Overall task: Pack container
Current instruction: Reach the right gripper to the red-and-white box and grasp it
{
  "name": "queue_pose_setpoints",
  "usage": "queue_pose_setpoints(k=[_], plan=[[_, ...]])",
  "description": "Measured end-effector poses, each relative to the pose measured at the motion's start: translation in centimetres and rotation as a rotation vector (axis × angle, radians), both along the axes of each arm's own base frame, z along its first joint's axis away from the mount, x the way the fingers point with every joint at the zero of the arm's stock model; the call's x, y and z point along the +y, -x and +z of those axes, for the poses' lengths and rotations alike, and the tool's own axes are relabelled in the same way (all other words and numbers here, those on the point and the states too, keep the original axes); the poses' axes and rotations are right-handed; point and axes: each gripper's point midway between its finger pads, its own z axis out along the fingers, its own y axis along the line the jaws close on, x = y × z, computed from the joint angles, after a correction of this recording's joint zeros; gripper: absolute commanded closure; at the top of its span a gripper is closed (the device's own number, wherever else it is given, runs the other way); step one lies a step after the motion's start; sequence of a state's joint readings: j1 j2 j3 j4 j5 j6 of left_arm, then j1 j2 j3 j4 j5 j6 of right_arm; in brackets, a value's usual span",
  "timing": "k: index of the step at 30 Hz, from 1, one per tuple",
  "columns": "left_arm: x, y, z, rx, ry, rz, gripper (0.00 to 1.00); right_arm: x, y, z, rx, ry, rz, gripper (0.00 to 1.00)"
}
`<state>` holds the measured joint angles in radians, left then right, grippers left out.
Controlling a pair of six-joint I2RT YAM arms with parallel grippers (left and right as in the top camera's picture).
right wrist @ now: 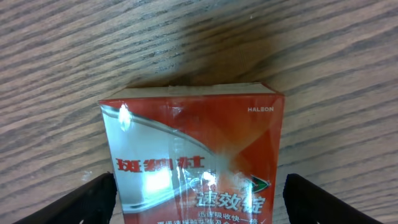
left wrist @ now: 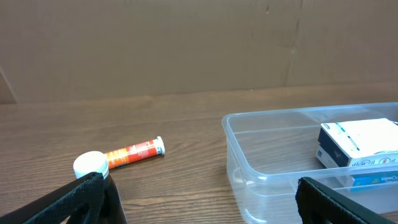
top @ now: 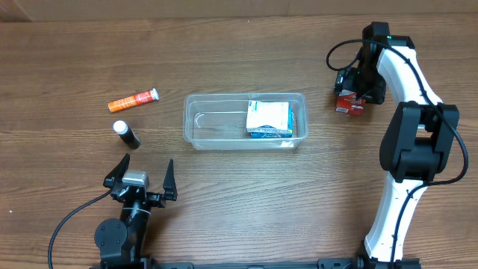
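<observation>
Container (top: 216, 124): sat at the middle of the tabletop (top: 75, 52), long side running left to right. Clear, see-through plastic; shallow and rectangular, with rounded corners and a raised rim. Held two white-and-blue cartons, one stacked on the other, square-edged, flat against the right end.

Orange tube (top: 133, 100): cylindrical, white-capped, lay on its side well left of the container. Small dark vial (top: 126, 133): round, white-capped, stood just below the tube.

Left fingers (top: 124, 163): black, spread wide, gripped nothing, near the front edge.

Right fingers (right wrist: 93, 199): spread to either side of a red carton (right wrist: 193, 162) wrapped in shiny film, well right of the container; could not tell whether touching it.
</observation>
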<state>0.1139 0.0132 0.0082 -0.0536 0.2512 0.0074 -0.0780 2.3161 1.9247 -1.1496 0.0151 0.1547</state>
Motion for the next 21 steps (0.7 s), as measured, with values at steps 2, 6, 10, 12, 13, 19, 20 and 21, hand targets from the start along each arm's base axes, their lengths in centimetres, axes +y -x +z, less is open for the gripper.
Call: queue_pose_setpoints(k=[2,6,10,12,13,19,20,21], plan=[[0.0,0.0,0.0,0.000,0.000,0.000,0.00,0.0,-0.2,0.0,-0.006,0.000,-0.001,0.21],[0.0,0.0,0.0,0.000,0.000,0.000,0.00,0.2,-0.3,0.0,-0.014,-0.010,-0.001,0.20],[0.0,0.0,0.0,0.000,0.000,0.000,0.00,0.2,-0.3,0.0,-0.013,-0.011,0.000,0.20],[0.0,0.0,0.0,0.000,0.000,0.000,0.00,0.2,-0.3,0.0,-0.013,-0.011,-0.001,0.20],[0.0,0.0,0.0,0.000,0.000,0.000,0.00,0.2,-0.3,0.0,-0.013,-0.011,0.000,0.20],[0.0,0.0,0.0,0.000,0.000,0.000,0.00,0.4,-0.5,-0.6,-0.026,-0.022,0.001,0.21],[0.0,0.0,0.0,0.000,0.000,0.000,0.00,0.4,-0.2,-1.1,-0.015,-0.026,0.001,0.21],[0.0,0.0,0.0,0.000,0.000,0.000,0.00,0.5,0.4,-1.6,0.004,-0.028,0.001,0.21]])
